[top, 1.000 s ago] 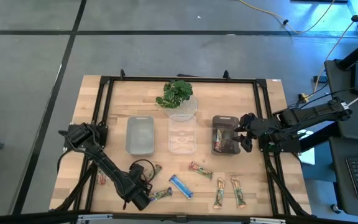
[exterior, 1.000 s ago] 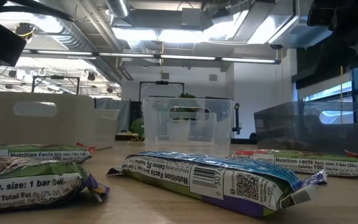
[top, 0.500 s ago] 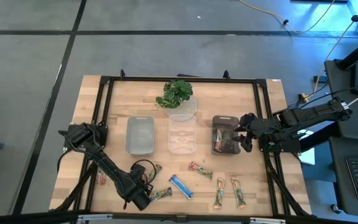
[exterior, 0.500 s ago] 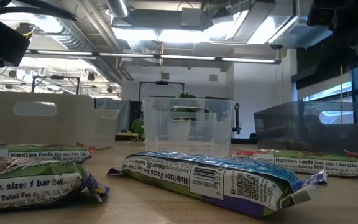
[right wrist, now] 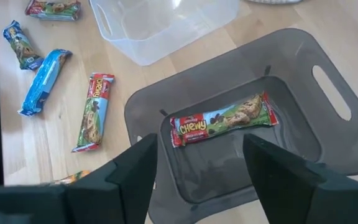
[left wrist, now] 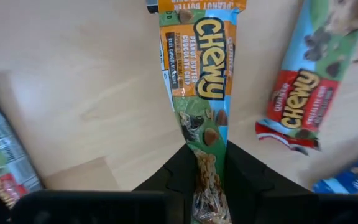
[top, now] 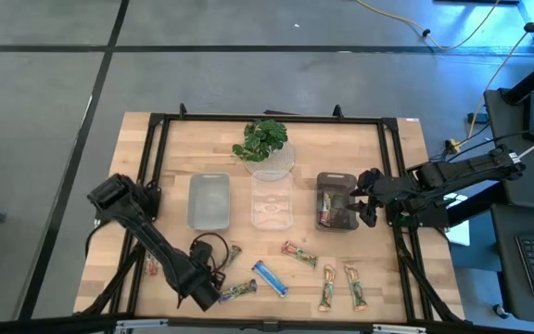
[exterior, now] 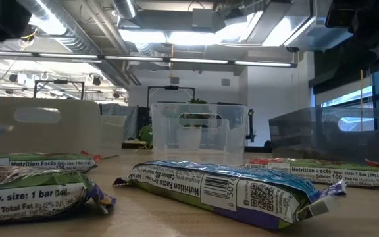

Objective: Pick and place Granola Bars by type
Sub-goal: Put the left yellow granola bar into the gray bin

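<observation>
Near table edge: left gripper (left wrist: 205, 171) clamped on end of orange-green peanut butter granola bar (left wrist: 199, 74), red-green bar (left wrist: 308, 87) just beside. Farther back: right gripper (right wrist: 194, 163) hovers over dark bin (right wrist: 309, 134), fingers spread, empty; red-green chewy bar (right wrist: 224, 118) lies inside bin.

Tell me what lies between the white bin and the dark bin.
The clear bin stands between the white bin and the dark bin; the three form one row in the high view. The plant sits behind it.
</observation>
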Robot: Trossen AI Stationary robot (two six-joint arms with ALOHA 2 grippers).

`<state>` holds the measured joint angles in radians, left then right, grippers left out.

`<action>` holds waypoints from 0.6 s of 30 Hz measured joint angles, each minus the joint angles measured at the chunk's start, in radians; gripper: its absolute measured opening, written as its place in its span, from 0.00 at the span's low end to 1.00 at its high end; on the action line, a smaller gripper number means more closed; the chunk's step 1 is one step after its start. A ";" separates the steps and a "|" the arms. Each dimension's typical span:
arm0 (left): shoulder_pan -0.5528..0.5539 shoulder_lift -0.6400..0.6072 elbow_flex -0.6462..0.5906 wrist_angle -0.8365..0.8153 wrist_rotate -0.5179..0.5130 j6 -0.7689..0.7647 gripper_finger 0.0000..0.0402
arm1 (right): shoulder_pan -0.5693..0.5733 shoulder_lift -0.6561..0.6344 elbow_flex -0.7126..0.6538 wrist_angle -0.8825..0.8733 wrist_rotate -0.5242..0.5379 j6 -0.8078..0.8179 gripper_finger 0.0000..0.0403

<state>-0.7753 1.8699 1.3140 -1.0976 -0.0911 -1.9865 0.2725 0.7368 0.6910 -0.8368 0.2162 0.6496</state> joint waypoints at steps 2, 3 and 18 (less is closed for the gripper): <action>0.004 -0.032 0.000 -0.006 -0.024 0.003 0.14 | 0.000 0.000 0.000 0.000 0.000 -0.002 0.59; 0.006 -0.051 0.000 -0.011 -0.045 0.008 0.14 | 0.000 0.000 0.000 0.000 0.000 -0.001 0.59; 0.168 -0.297 0.001 -0.238 -0.493 0.000 0.15 | 0.000 0.000 0.001 0.016 0.001 0.001 0.59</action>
<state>-0.6074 1.5730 1.3151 -1.3358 -0.5839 -1.9860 0.2724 0.7372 0.6918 -0.8204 0.2169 0.6506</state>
